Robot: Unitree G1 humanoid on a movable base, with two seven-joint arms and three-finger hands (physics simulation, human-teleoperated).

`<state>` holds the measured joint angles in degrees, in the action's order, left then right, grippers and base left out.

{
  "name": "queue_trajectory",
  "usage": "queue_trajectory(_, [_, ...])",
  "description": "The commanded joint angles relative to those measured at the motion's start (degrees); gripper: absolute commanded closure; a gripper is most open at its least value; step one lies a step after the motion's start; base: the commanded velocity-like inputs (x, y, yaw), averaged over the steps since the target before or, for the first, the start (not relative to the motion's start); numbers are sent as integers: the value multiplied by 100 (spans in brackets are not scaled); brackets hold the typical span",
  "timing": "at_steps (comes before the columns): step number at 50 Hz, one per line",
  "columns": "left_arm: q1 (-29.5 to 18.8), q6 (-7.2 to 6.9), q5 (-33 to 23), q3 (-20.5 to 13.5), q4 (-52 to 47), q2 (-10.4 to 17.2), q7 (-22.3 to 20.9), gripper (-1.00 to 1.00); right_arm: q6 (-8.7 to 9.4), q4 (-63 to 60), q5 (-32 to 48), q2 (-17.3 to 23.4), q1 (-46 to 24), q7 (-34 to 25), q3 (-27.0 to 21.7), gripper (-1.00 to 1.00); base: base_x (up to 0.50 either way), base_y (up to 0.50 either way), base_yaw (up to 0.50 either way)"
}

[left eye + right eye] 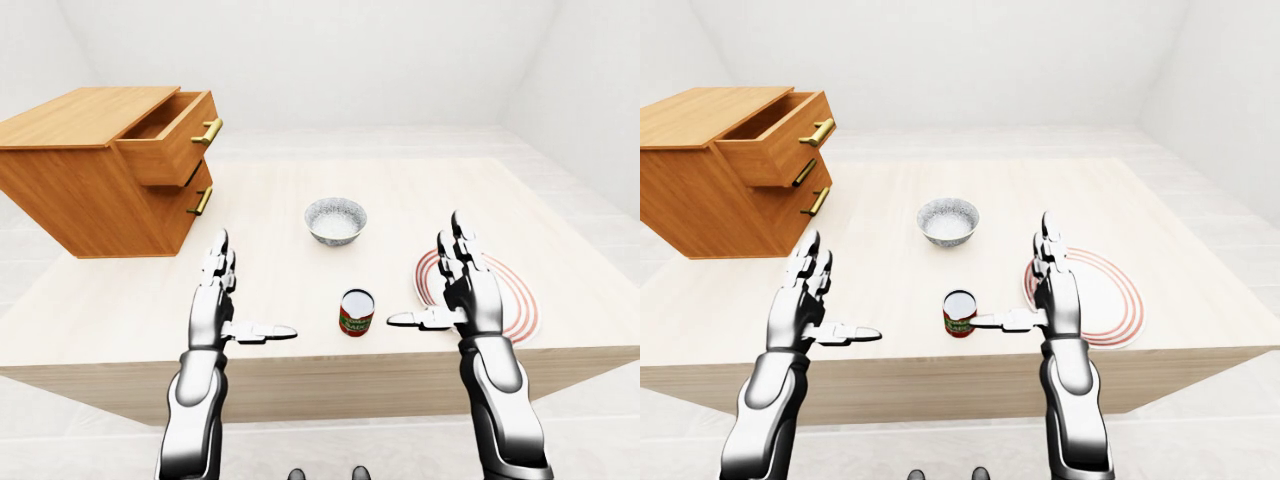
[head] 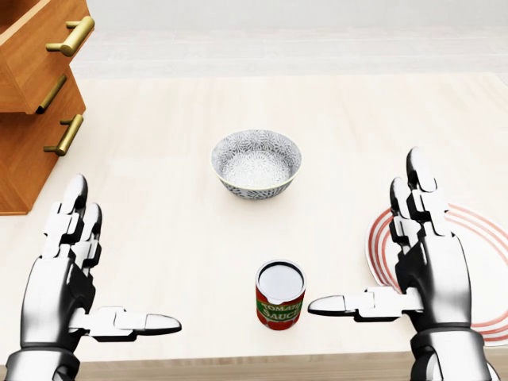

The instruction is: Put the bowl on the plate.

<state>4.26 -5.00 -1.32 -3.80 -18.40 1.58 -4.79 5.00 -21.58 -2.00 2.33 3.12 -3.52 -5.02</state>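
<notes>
Sitting at the far left of the left-eye view, a wooden drawer cabinet point(image 1: 100, 170) is resting on the pale desk point(image 1: 260, 215), its top drawer point(image 1: 170, 138) pulled partly out, brass handles showing. Left hand point(image 2: 67, 266) is hovering over the desk's near edge, fingers point(image 2: 71, 210) spread straight and open, thumb pointing inward, holding nothing. Patterned bowl point(image 2: 255, 163) is standing upright near the desk's middle, apart from both hands. Just below it in the head view, a tomato sauce can point(image 2: 280, 295) is standing upright near the edge. Right hand point(image 2: 421, 262) is hovering open likewise, its thumb tip reaching toward the can without touching. Plate point(image 2: 476, 238) with red rings is lying flat at the right, partly hidden behind that hand, well apart from the bowl.
</notes>
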Motion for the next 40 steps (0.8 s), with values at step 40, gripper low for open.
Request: queue_trajectory(40, [-57, 0, 378, -666, -1018, 120, -253, -100, 0, -743, 63, -70, 218, -332, -151, -100, 0, -37, 0])
